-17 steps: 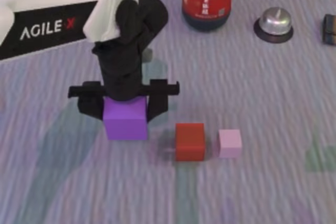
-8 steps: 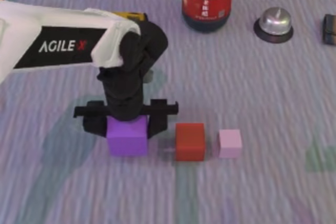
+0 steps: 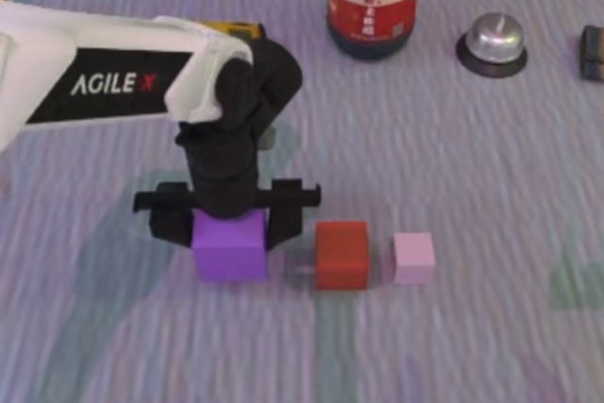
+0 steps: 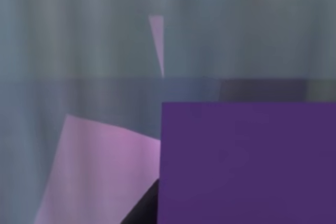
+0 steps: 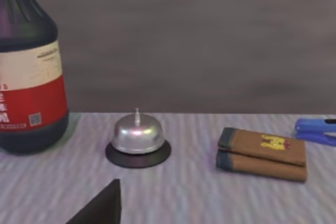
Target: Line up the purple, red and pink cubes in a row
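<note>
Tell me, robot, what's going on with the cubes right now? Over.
Left gripper straddles purple cube, fingers either side. Red cube and pink cube sit in row to its right. Right arm out of sight. Nothing blocking.

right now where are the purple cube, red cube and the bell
purple cube [image 3: 229,250], top view, its top face below the gripper
red cube [image 3: 341,252], top view, its top face
bell [image 3: 493,38], top view, its dome

Purple cube: largest of the three, vivid matte, seated flat on the counter at the left end of the row, flanked on both sides by the left gripper fingers. Red cube: slightly smaller, near its right, apart. Pink cube: smallest, pale, just beside red, apart.
</note>
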